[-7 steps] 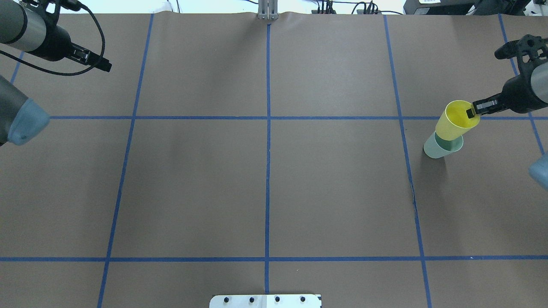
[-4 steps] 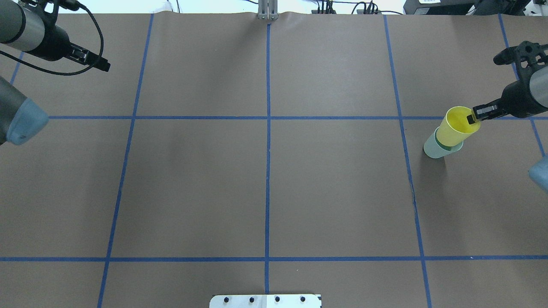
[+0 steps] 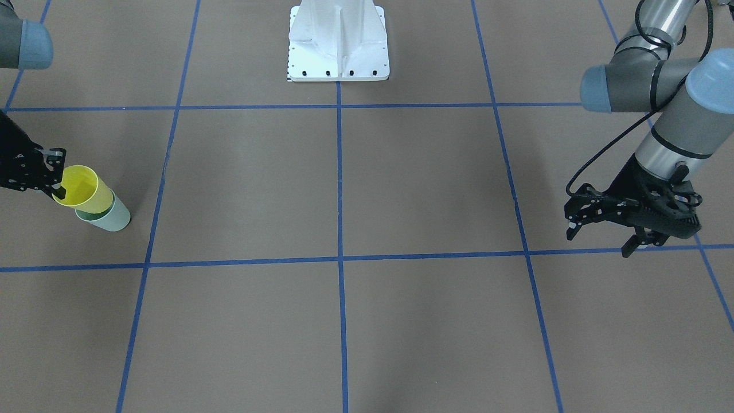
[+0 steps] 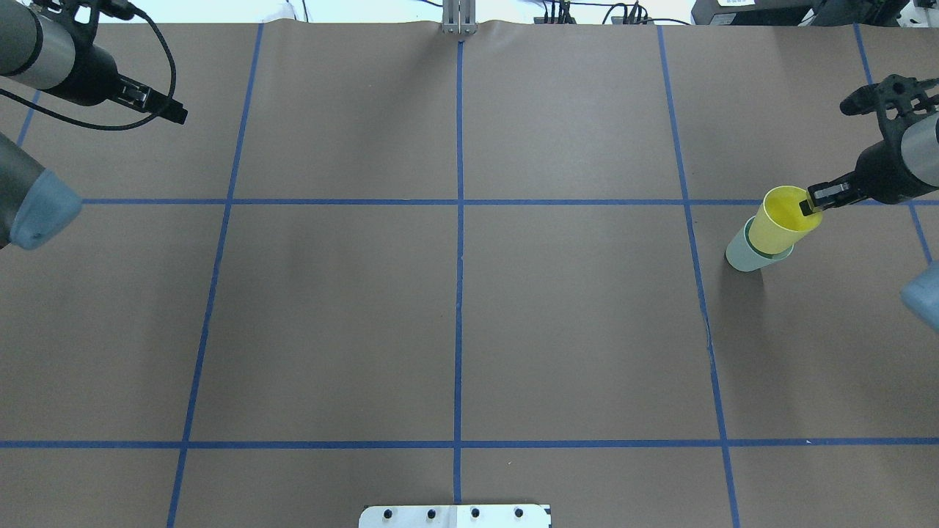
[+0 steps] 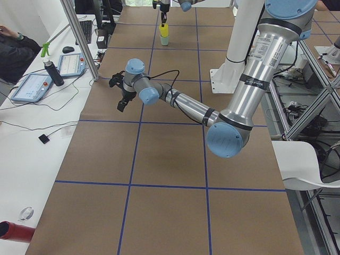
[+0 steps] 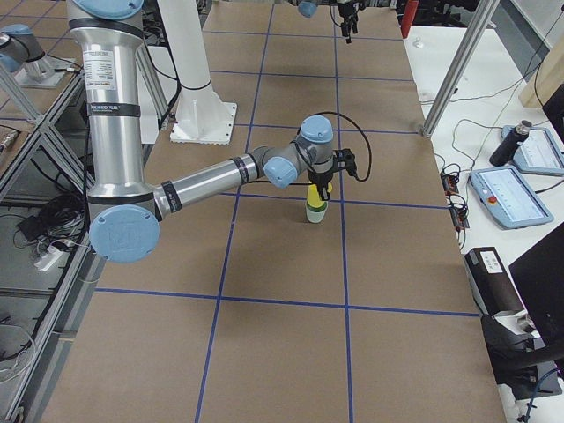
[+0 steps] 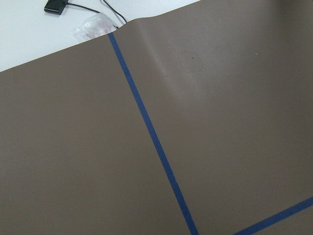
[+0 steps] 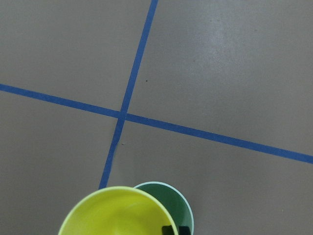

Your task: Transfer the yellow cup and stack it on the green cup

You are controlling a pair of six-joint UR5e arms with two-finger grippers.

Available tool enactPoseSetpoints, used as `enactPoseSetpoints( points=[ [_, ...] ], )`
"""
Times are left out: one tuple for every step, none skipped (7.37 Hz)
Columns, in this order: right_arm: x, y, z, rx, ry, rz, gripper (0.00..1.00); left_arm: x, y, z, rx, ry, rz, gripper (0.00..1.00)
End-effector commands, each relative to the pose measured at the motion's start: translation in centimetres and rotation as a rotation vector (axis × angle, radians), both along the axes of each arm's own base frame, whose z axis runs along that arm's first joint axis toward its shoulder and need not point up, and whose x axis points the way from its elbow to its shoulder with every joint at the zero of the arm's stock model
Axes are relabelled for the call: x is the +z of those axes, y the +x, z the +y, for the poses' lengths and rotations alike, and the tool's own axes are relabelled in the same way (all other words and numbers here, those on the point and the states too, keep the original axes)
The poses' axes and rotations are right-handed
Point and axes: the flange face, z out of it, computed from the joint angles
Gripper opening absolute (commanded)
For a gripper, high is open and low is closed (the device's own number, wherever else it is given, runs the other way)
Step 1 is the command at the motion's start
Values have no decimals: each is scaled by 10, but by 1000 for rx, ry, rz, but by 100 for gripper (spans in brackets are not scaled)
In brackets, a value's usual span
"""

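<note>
The yellow cup (image 4: 779,221) hangs tilted, its base inside the mouth of the green cup (image 4: 742,257), which stands on the table at the right. My right gripper (image 4: 810,202) is shut on the yellow cup's rim, one finger inside the cup. The front-facing view shows the same: the right gripper (image 3: 56,182), the yellow cup (image 3: 89,192) and the green cup (image 3: 116,218). In the right wrist view the yellow cup (image 8: 115,215) overlaps the green cup (image 8: 171,200). My left gripper (image 3: 599,241) is open and empty, far off at the table's other end (image 4: 172,110).
Brown table paper with a grid of blue tape lines (image 4: 458,220). The white robot base plate (image 4: 455,515) sits at the near edge. Beyond the left end, in the exterior left view, stand tablets (image 5: 33,87) and a bottle (image 5: 51,73).
My right gripper has lowered the yellow cup, so its base sits deeper in the green cup. The left arm has barely moved.
</note>
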Motion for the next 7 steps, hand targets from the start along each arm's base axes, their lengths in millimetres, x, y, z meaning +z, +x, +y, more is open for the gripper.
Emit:
enactPoseSetpoints(
  points=[
    [4, 10, -4, -19, 11, 22, 0, 1, 1, 0, 2, -2, 0, 100],
    [4, 10, -4, -19, 13, 22, 0, 0, 1, 0, 2, 0, 0, 100],
    [2, 9, -5, -20, 16, 21, 0, 0, 1, 0, 1, -1, -1, 100],
    [-1, 7, -7, -19, 20, 20, 0, 0, 1, 0, 1, 0, 0, 100],
    [-6, 4, -10, -21, 20, 23, 0, 1, 1, 0, 1, -1, -1, 100],
    [-6, 1, -9, -25, 18, 27, 0, 2, 0, -1, -1, -4, -3, 100],
    [-4, -2, -8, -29, 16, 30, 0, 2, 1, 0, 1, -4, -3, 100]
  ],
)
